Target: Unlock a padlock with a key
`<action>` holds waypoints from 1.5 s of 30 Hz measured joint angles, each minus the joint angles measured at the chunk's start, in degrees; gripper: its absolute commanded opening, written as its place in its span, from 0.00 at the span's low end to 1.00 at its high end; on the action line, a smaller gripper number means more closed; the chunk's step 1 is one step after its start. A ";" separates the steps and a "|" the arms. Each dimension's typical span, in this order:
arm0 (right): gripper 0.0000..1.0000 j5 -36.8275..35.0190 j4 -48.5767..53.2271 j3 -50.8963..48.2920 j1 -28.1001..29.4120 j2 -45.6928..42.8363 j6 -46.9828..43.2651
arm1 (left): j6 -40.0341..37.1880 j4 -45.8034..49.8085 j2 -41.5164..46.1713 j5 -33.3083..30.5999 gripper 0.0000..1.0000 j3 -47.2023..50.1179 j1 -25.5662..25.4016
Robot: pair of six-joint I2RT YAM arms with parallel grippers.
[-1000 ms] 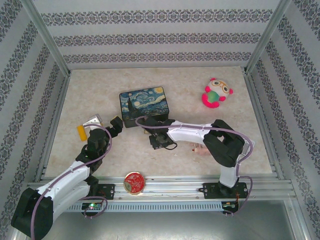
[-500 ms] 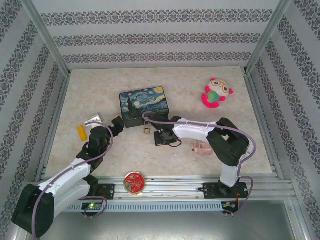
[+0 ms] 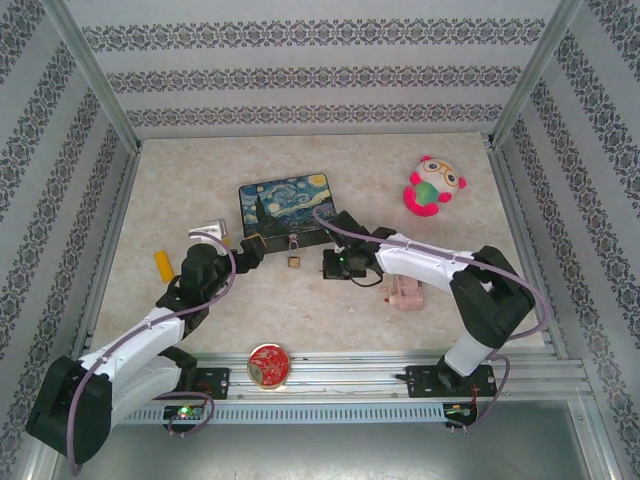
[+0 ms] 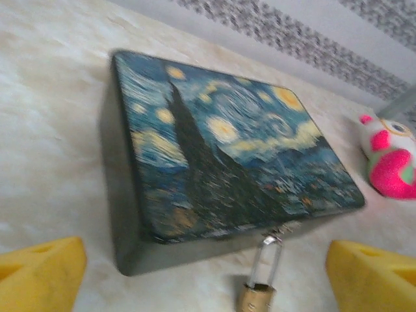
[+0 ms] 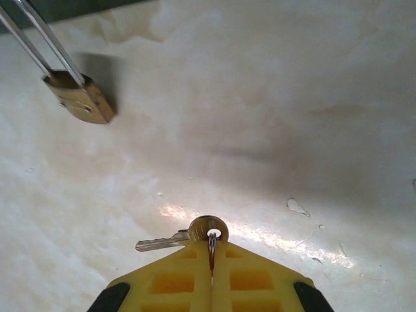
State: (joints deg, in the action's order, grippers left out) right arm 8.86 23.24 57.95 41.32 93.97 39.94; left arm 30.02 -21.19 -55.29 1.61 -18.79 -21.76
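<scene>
Right gripper (image 5: 209,246) is pinched shut on the key (image 5: 168,242), gripping the small ring through its round head with the blade jutting sideways, in front of the box (image 3: 288,208). Padlock (image 4: 256,296) lies against the box's front edge, shackle at the clasp. Left gripper (image 3: 250,246) is spread wide and empty at the box's front-left corner.

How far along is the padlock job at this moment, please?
Done: the right gripper is shut on the ring of the key.
In hand: the key's blade points toward the padlock, with a gap between them. The left gripper is open beside the padlock, not gripping it.
Left: insert the key, turn it and free the shackle, which looks closed and hangs from the Starry Night box.
</scene>
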 measured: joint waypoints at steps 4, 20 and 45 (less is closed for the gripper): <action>0.00 2.23 -1.79 -0.72 -1.88 -2.69 0.07 | -0.02 -0.37 -5.01 8.76 0.85 -2.60 -0.76; 0.00 6.27 -5.99 -3.04 -2.60 -7.19 1.14 | -1.75 -5.40 -21.88 23.87 0.58 -9.49 -11.93; 0.00 8.81 -9.18 -4.24 -2.97 -8.76 2.49 | 2.23 -14.27 -29.68 28.17 0.29 -12.02 -12.00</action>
State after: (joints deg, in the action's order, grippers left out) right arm 17.67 14.06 53.71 38.35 85.21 42.44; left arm 32.25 -35.46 -84.97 29.78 -30.81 -33.76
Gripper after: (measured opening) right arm 0.057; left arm 0.315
